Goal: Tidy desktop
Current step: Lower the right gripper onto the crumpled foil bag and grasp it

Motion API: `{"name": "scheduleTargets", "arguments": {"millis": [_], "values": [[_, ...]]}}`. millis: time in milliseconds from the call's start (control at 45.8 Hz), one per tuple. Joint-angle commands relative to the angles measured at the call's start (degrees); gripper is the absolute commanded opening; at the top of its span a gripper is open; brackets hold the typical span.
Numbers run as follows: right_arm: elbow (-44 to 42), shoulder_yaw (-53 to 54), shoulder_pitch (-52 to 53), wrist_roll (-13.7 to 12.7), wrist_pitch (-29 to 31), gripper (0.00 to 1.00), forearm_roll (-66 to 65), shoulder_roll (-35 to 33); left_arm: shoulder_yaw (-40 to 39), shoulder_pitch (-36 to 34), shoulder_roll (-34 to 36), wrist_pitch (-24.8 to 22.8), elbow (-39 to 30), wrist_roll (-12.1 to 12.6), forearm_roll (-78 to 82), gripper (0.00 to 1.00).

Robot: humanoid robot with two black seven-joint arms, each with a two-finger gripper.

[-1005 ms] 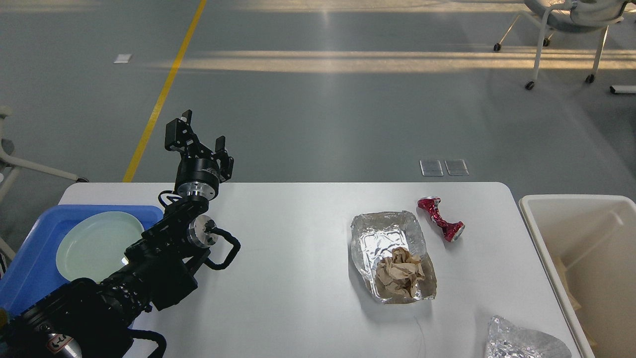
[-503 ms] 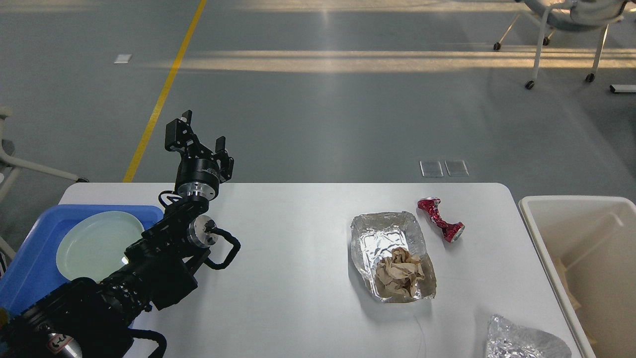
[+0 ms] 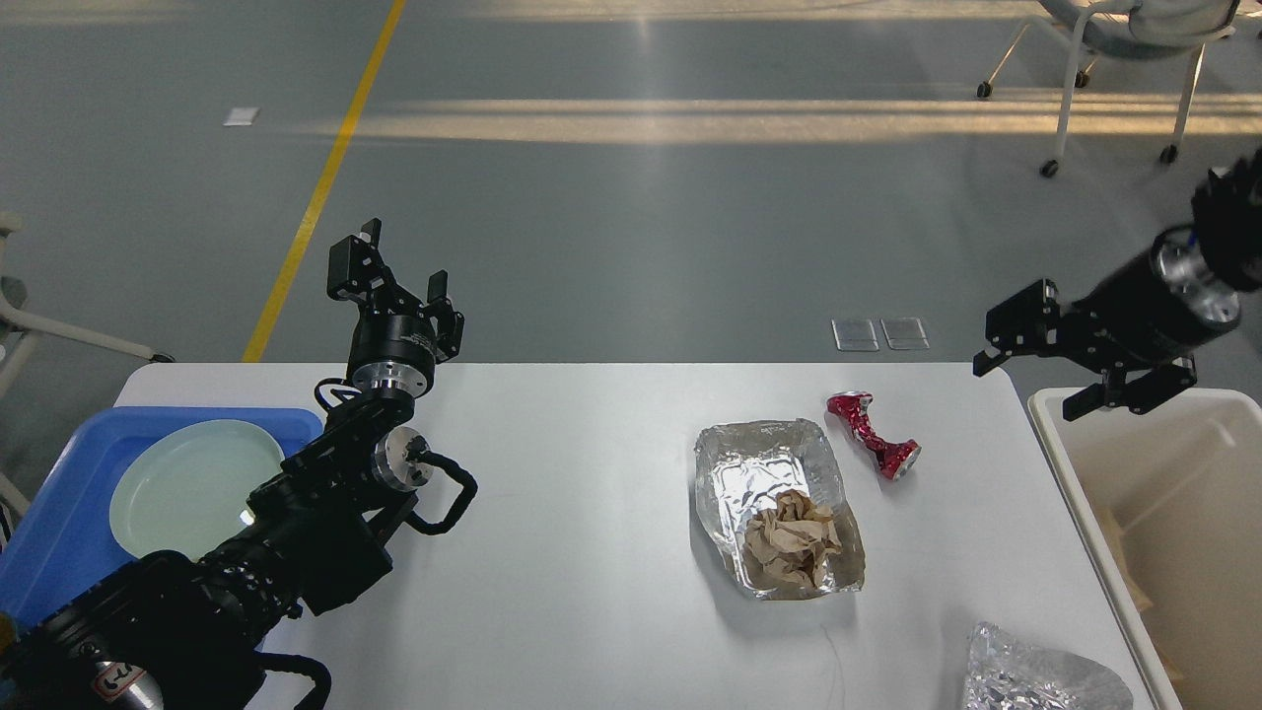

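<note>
On the desktop (image 3: 592, 552) litter remains; my right gripper (image 3: 1030, 360), fingers spread and empty, is still moving in over the bin's edge, while my left gripper (image 3: 399, 271) waits open.

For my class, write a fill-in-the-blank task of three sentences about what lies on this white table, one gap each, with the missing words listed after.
1. The crumpled brown paper lies inside the ____ tray.
2. The pale green plate sits in a tray whose colour is ____.
3. The crushed can on the desktop is ____ in colour.

Missing words: foil; blue; red
</note>
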Motion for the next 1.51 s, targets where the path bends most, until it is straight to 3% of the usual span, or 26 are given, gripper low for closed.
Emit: {"name": "scheduleTargets", "arguments": {"millis": [0,503,809,1202,1289,1442,1486], "values": [[0.64,0.36,-4.05,-0.01,0.01,1.00,2.06,0.30,0.00,0.00,0.00,0.00,0.01,0.00,0.00,0.99],[0.73,-0.16,-18.99,0.08,0.01,1.00,2.77,4.78,0.00,0.00,0.00,0.00,0.01,0.00,0.00,0.99],[2.05,0.19,-21.72,0.08,-0.24,0.98,2.24,7.07,0.00,0.00,0.00,0.00,0.01,0.00,0.00,0.99],[2.14,0.36,-26.99,-0.01,-13.24,0.93,2.94,9.79,0.00,0.00,0.00,0.00,0.01,0.00,0.00,0.99],[2.14,0.36,-27.52,-0.01,-14.47,0.89,2.94,9.88,0.00,0.00,0.00,0.00,0.00,0.00,0.00,0.99],[2.14,0.36,-27.87,0.17,-15.62,0.72,2.86,9.88,0.00,0.00,0.00,0.00,0.01,0.00,0.00,0.99],[2.23,0.45,-27.87,0.26,-15.53,0.59,2.94,9.79,0.00,0.00,0.00,0.00,0.01,0.00,0.00,0.99]]}}
